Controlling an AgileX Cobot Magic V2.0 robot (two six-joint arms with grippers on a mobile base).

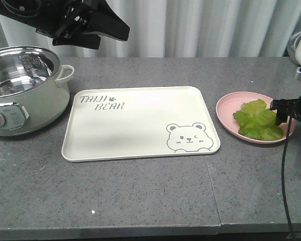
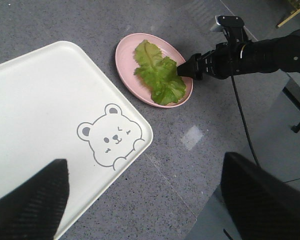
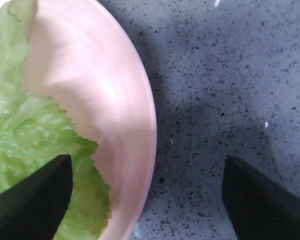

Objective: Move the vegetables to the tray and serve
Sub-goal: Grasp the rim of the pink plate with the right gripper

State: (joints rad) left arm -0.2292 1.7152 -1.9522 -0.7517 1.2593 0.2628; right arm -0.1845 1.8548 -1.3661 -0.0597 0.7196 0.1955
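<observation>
1. Grey speckled counter [image 1: 140, 201]; I see pale curtain [image 1: 200, 30] far behind.
2. Cream tray [image 1: 135, 125], centre.
3. Vegetables [image 1: 258, 120]: crinkled bright-green leaves, flat on pink plate [image 1: 228, 108] right of tray.
4. Right gripper [image 3: 146, 165] spread wide astride plate rim; left gripper [image 2: 145, 165] likewise wide.

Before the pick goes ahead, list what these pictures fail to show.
- Whether the right gripper touches the vegetables: in the right wrist view its finger hides the leaf beneath.
- Plate surface under the vegetables: covered in every view.
- Pot: left side cut off by the front view's left edge.
</observation>
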